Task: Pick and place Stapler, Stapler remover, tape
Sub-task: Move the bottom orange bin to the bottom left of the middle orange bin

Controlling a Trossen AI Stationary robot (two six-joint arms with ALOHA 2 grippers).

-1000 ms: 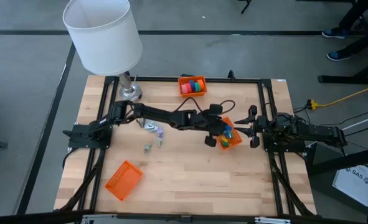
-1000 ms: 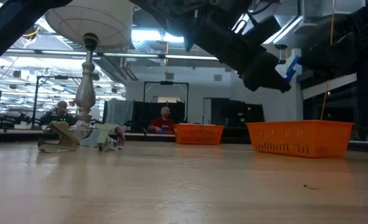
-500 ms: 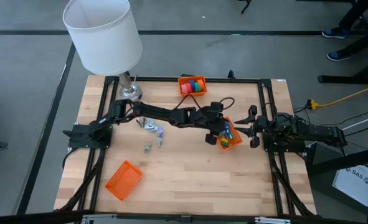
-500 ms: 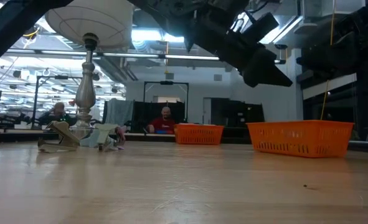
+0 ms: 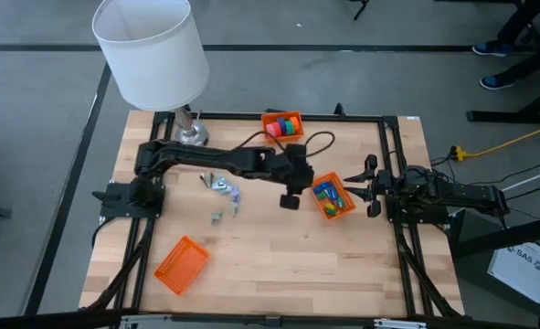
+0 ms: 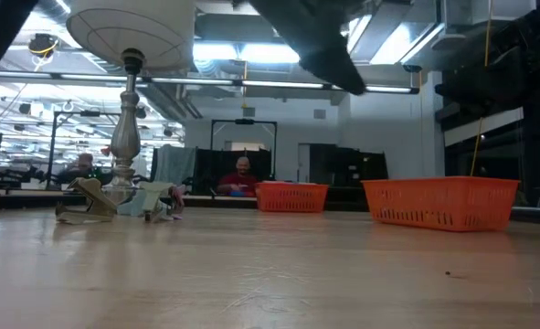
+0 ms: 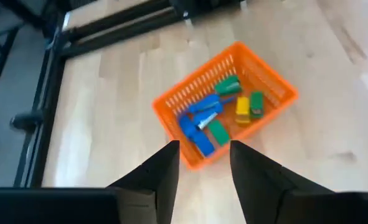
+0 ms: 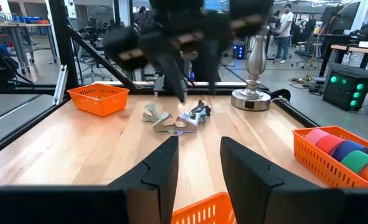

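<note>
An orange basket (image 5: 333, 198) right of the table's middle holds several small blue, green and yellow staplers (image 7: 216, 118). My left gripper (image 5: 290, 197) hangs open above the wood just left of that basket (image 7: 224, 102), with nothing between its fingers (image 7: 203, 147). Tape rolls (image 5: 284, 125) lie in a second orange basket at the far edge (image 8: 339, 155). Metal stapler removers (image 5: 222, 188) lie loose on the wood left of centre (image 8: 174, 118). My right gripper (image 5: 372, 187) waits open at the right edge (image 8: 197, 163).
An empty orange basket (image 5: 180, 265) sits near the front left corner. A lamp with a white shade (image 5: 151, 50) stands on its metal foot (image 5: 191, 135) at the far left. Bare wood stretches along the front. People sit in the room beyond (image 6: 242, 178).
My left gripper has risen from over the stapler basket and drawn back toward the table's left. A blue piece that showed at its fingers a second ago is no longer there. The right arm has kept still.
</note>
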